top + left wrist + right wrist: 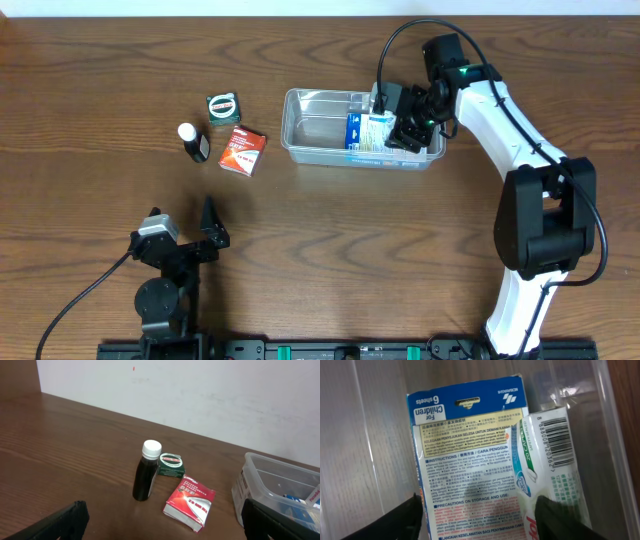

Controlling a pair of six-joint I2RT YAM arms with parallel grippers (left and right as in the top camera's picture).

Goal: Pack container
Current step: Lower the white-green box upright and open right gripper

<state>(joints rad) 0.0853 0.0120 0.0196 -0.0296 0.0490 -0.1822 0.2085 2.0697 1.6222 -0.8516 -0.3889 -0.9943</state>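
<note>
Two arms are seen at the brown counter (100, 60). The right arm (500, 110) is stretched out over the container (315, 125). This clear tub is set near the middle of the counter, a little to the right, with its long side running left to right.

The right jaws are lowered into the right end of the tub. A blue box (470, 460) and a white and green box (550, 450) are laid side by side there. The right jaws are held apart, with one dark finger at each side of the blue box. It cannot be told if the box is being squeezed or only stood over.

Three smaller things are not packed yet: a red box (242, 150), a dark bottle (193, 142) with a white cap, and a small green tin (223, 105). All three are found to the left of the tub and apart from it.

The left arm (165, 270) is much nearer to them than the right arm. The left jaws are spread wide open and nothing is held in them. They are pointed toward the three things. The bottle is stood upright, almost straight ahead of them. The red box is laid flat at a slant, just to the right of the bottle. The tin is tucked just behind the bottle.

So the next pick is best given to the left arm, and the picked thing must then be carried right to the tub.
</note>
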